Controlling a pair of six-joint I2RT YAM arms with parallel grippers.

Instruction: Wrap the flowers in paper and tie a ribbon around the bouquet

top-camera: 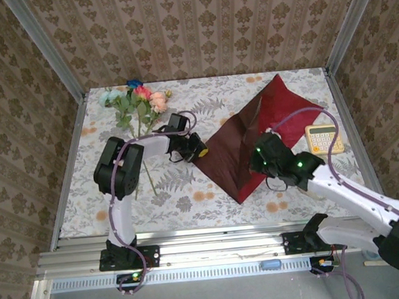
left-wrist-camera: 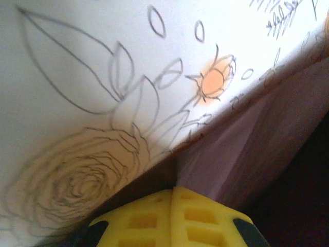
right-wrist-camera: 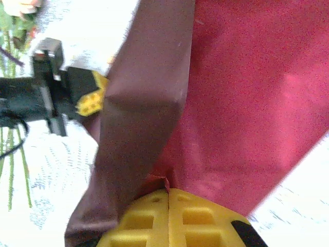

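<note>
Right of centre, the thin dark red paper sheet point(top-camera: 232, 160) stands half-lifted, with the left gripper point(left-wrist-camera: 172, 193) clamped on its left corner and the right gripper point(right-wrist-camera: 168, 193) on its near-right edge. It looks light, floppy and likely tearable, so the edges suit gripping.

yellow calculator point(top-camera: 322, 139): right side of floral tablecloth point(top-camera: 189, 192) | walls point(top-camera: 202, 23): patterned wallpaper

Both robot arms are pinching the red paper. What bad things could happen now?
Both jaws are shut on the paper at two spots, so pulling apart could rip it. It is bent up in a fold, so it might crease for good. The right arm works close to the calculator and could bump it.
</note>
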